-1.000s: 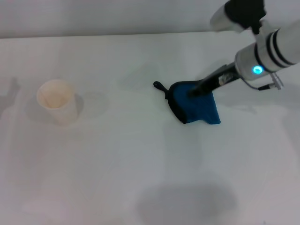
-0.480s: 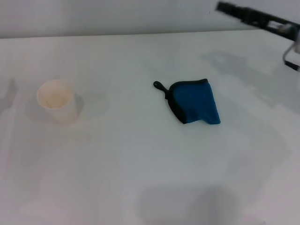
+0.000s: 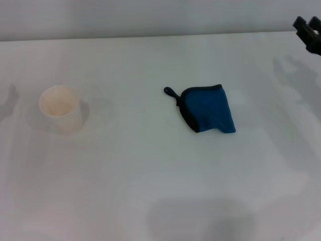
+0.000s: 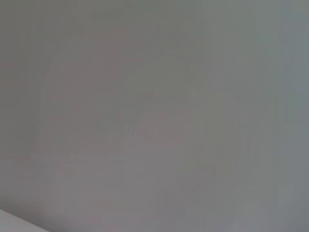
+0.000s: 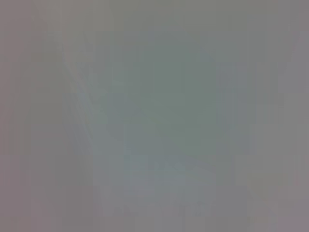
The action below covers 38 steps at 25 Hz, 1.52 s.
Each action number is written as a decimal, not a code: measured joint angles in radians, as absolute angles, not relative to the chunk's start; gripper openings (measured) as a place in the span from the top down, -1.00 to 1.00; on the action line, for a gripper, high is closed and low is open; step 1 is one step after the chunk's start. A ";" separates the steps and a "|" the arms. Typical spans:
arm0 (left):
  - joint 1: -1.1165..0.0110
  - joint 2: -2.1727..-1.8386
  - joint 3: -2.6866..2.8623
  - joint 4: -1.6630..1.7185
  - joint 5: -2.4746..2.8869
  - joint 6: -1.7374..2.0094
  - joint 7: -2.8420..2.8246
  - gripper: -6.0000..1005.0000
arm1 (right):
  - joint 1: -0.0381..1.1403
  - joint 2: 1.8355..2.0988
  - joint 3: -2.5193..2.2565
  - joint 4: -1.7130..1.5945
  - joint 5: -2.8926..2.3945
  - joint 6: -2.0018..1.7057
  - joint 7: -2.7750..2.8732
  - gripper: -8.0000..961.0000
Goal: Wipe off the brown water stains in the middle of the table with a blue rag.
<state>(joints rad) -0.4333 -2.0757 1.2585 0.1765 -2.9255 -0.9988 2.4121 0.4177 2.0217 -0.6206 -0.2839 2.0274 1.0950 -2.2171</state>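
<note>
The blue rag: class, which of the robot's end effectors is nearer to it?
Right. The right end effector sits at the table's far right edge, well away from the blue rag. The left end effector is out of view entirely.

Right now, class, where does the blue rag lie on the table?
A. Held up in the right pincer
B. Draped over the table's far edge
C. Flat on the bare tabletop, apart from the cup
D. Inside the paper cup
C: the blue rag lies flat on the table, well apart from the paper cup, with the right pincer off at the edge of the head view.
</note>
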 joint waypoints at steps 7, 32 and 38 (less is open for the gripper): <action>-0.433 -2.075 1.256 0.176 -2.925 -0.999 2.411 -0.75 | 0.467 2.022 -0.451 -0.151 2.039 1.031 -2.572 -0.27; -0.443 -2.080 1.213 0.176 -2.928 -1.005 2.416 -0.75 | 0.551 2.016 -0.332 -0.145 2.040 0.810 -2.600 -0.81; -0.441 -2.082 1.185 0.169 -2.929 -1.013 2.416 -0.75 | 0.560 2.018 -0.240 -0.136 2.040 0.791 -2.600 -0.81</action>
<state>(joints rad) -0.4408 -2.0823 1.1853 0.1687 -2.9285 -1.0134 2.4160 0.5605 2.0178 -0.2396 -0.1358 2.0396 0.7911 -2.6001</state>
